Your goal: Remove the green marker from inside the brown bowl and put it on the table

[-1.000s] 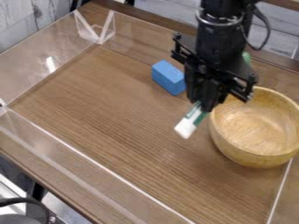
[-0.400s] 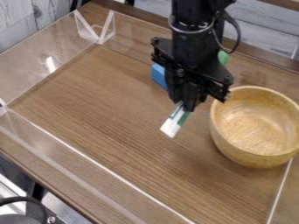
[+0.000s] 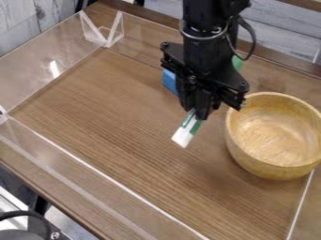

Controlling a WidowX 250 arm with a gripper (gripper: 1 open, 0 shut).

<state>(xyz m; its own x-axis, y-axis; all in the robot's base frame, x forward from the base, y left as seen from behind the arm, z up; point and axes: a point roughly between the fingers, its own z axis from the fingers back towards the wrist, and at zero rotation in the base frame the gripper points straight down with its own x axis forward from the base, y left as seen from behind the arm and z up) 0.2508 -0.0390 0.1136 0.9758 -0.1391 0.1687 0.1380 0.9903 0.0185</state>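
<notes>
My gripper (image 3: 198, 112) points straight down over the table (image 3: 113, 122), just left of the brown bowl (image 3: 273, 134). It is shut on the green marker (image 3: 189, 130), which hangs tilted from the fingers, its white end lowest and close above the tabletop. Whether that end touches the wood I cannot tell. The bowl's inside looks bare. The marker's upper end shows behind the gripper, at its upper right.
A blue block (image 3: 168, 79) lies behind the gripper, partly hidden by it. Low clear acrylic walls (image 3: 51, 67) edge the table, with a small clear stand (image 3: 103, 31) at the back left. Open wood lies to the left and front.
The gripper has carried the marker leftward away from the bowl and slightly down. Over the last half second it has hardly moved.
</notes>
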